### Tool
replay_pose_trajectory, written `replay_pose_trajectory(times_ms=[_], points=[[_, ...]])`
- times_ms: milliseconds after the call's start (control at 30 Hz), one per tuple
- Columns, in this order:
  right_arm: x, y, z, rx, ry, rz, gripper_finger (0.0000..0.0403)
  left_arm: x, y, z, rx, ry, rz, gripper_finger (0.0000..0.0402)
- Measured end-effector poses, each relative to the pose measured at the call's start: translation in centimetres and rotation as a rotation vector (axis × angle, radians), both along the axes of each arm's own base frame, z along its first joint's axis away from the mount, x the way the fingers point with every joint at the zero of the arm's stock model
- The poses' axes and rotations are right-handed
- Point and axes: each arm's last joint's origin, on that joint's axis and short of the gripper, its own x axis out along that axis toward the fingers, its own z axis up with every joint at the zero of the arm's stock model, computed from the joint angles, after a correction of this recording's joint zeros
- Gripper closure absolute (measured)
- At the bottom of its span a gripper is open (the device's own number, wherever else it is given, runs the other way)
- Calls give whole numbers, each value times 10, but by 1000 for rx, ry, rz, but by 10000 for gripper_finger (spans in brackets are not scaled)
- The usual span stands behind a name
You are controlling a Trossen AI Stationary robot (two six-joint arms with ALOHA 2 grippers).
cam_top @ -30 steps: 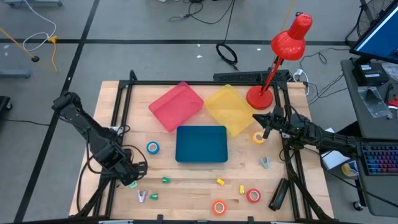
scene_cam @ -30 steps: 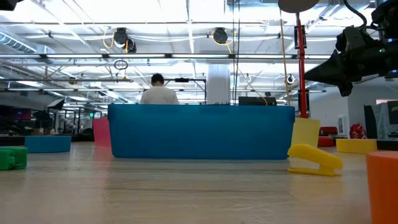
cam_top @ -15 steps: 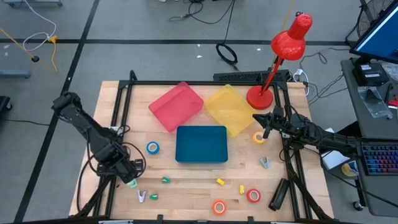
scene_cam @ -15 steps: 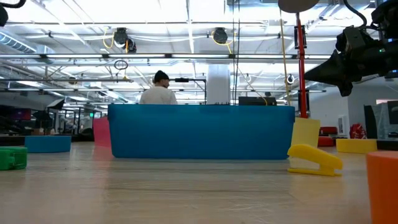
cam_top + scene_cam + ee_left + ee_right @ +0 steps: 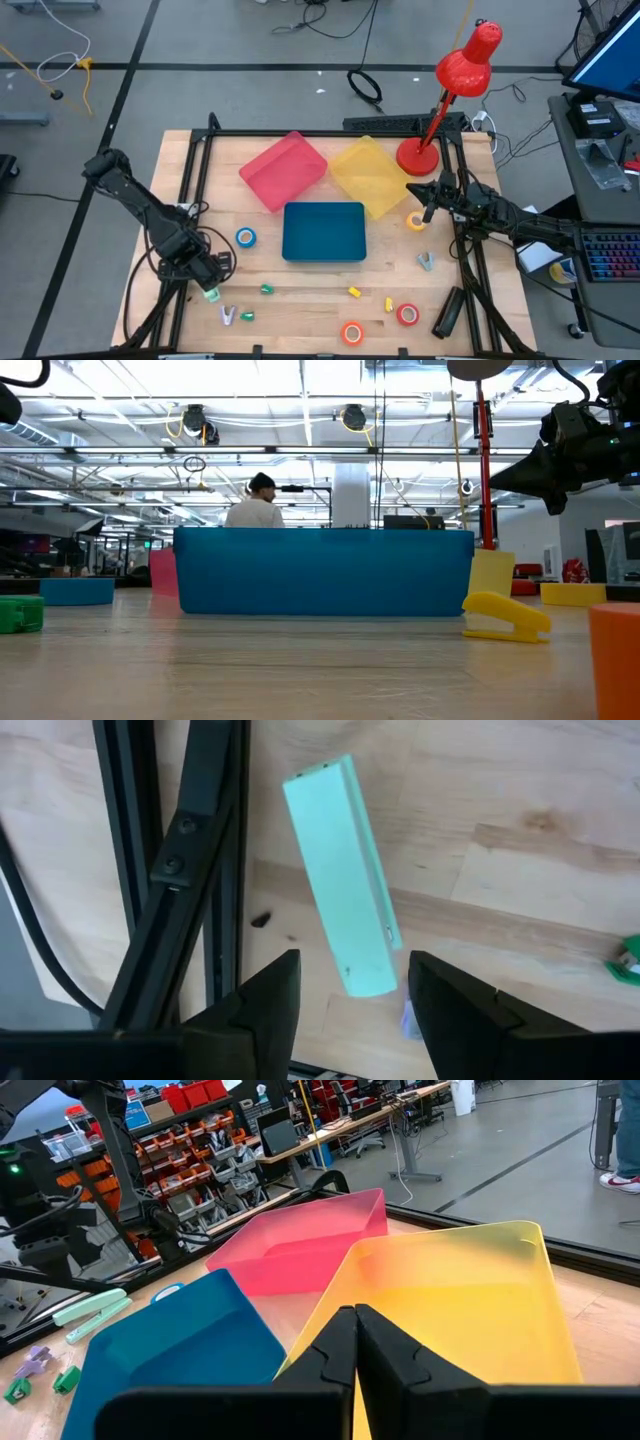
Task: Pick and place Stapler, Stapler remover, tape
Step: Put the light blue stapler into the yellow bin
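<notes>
One stapler (image 5: 345, 880) — table edge (image 5: 150, 780)

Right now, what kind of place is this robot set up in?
Probably a large robotics lab or workshop. The low view shows a high ceiling with bright lights and exposed pipes, and a person at another station. The right wrist view shows shelves of red bins; the high view shows a taped concrete floor.

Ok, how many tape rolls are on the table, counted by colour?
Blue tape roll: 1
Yellow tape roll: 1
Red tape roll: 1
Orange tape roll: 1
Total: 4
</notes>
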Motion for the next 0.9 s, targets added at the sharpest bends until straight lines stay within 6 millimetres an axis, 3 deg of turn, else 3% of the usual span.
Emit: replay_pose_trajectory(times_ms=[133, 400, 533, 900], points=[[0, 0, 0, 0, 1, 0, 403, -1, -1, 0, 1, 2, 4, 194], [0, 0, 0, 0, 1, 0, 403, 3, -5, 0, 1, -78, 13, 99], [0, 0, 0, 0, 1, 0, 403, 3, -5, -9, -11, -83, 14, 68], [0, 0, 0, 0, 1, 0, 403, 4, 0, -44, -74, -70, 61, 78]])
